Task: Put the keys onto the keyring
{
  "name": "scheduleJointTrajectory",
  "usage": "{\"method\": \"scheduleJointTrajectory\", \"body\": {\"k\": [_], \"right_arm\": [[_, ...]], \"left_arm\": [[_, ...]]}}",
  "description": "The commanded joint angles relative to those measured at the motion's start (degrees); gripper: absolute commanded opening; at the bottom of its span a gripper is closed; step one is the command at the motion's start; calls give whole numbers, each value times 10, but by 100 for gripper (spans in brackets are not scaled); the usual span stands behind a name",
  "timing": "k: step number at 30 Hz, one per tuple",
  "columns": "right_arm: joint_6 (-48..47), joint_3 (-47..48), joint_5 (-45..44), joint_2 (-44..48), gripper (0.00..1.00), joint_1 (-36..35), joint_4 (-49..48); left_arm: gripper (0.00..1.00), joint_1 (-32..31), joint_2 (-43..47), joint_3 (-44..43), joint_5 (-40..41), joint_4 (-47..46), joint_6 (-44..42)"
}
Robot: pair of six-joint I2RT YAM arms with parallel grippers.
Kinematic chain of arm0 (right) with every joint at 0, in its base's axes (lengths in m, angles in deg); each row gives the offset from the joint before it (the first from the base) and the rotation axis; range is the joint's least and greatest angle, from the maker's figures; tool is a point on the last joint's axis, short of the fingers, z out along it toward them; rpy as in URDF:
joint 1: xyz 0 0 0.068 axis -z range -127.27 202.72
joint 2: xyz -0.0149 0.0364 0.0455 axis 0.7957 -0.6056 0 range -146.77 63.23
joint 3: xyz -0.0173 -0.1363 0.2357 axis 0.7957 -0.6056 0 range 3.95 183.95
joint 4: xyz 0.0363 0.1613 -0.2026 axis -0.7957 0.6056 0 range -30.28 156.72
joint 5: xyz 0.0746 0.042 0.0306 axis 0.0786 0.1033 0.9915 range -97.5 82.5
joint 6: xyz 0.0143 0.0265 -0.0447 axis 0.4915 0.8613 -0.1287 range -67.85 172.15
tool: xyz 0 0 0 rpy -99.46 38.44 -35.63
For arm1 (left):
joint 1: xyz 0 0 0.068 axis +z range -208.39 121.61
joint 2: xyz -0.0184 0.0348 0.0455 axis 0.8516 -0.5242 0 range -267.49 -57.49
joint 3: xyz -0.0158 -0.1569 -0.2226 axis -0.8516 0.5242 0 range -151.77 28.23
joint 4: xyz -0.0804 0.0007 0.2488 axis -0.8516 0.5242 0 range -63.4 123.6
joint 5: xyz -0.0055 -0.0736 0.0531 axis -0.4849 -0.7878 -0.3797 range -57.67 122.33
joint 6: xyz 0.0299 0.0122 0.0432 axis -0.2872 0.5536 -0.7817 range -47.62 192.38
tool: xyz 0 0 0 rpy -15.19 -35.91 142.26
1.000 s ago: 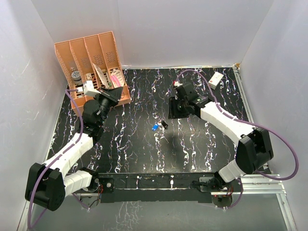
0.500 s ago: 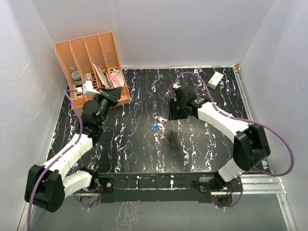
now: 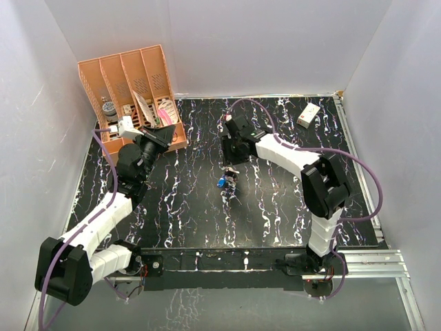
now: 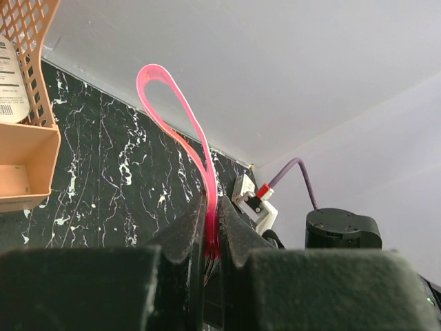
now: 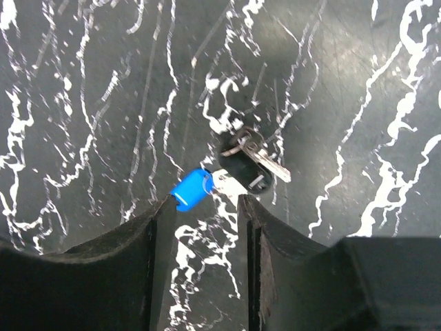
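My left gripper point(image 4: 211, 207) is shut on the lower end of the keyring point(image 4: 180, 121), a red-pink loop that rises clear above the jaws. In the top view the left gripper point(image 3: 158, 133) hovers next to the orange organizer. The keys lie together mid-table: a blue-headed key point(image 5: 191, 189) point(image 3: 220, 182) and a dark key point(image 5: 248, 162) point(image 3: 231, 175) with a silver blade. My right gripper point(image 5: 205, 201) point(image 3: 231, 160) is open just above them with nothing between its fingers. The blue head sits at the tip of its left finger.
An orange mesh organizer point(image 3: 131, 86) point(image 4: 27, 138) with several compartments of small items stands at the back left. A small white box point(image 3: 308, 114) lies at the back right. White walls enclose the black marbled table point(image 3: 275, 207).
The right arm has swung left, bringing its gripper from the right of the keys to just behind and above them. The left arm and the keyring have not moved.
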Motion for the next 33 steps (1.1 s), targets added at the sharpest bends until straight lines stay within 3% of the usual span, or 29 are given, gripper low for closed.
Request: {"method": "scheduleJointTrajectory", "body": {"k": [1,9,22,28,33], "right_arm": [[65,75,-28,-27,40,-18,23],[148,89,-41,-40,41,-32,36],[157,79,-54,-66,39,-31,35],[58,80,-104,-55,35,-31,16],[-25,37,-137,-13,38,-30,-45]], "left_arm": [[0,1,22,-1,6,-7,-12],[0,1,29,2,6,-9,-14],[0,1,30,0,-2,-8,-20],[0,2,32,-2,-3,-5,-22],[0,1,33,-2,-2,-4,-24]]}}
